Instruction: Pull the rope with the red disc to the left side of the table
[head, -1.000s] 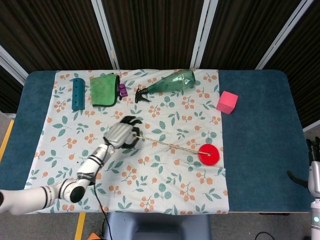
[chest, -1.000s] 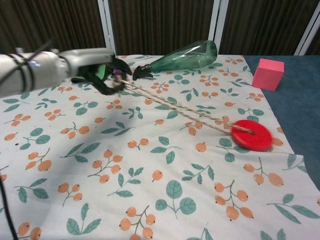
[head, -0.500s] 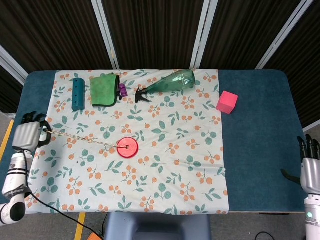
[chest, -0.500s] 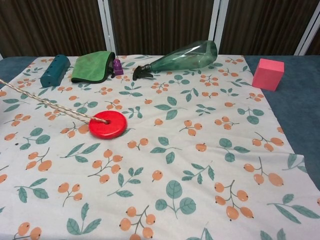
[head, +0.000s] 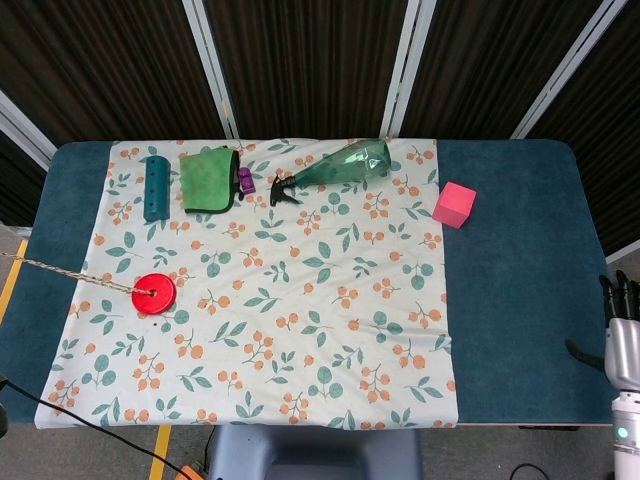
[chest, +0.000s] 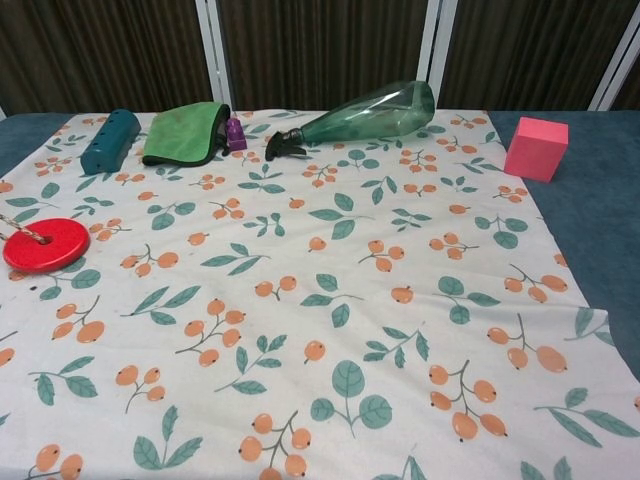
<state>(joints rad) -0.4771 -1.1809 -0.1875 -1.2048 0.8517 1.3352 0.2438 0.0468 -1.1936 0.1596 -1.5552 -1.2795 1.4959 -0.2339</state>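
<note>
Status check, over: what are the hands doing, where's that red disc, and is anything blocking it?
Left hand out of view; right hand idle at far right edge. Disc on cloth's left side, rope running off left. Nothing in the way.

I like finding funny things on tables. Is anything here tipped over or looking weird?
Yes. The green spray bottle lies on its side at the back of the flowered cloth instead of standing up. Also, the rope on the red disc stretches off the table's left edge, and whatever pulls it is out of sight.
</note>
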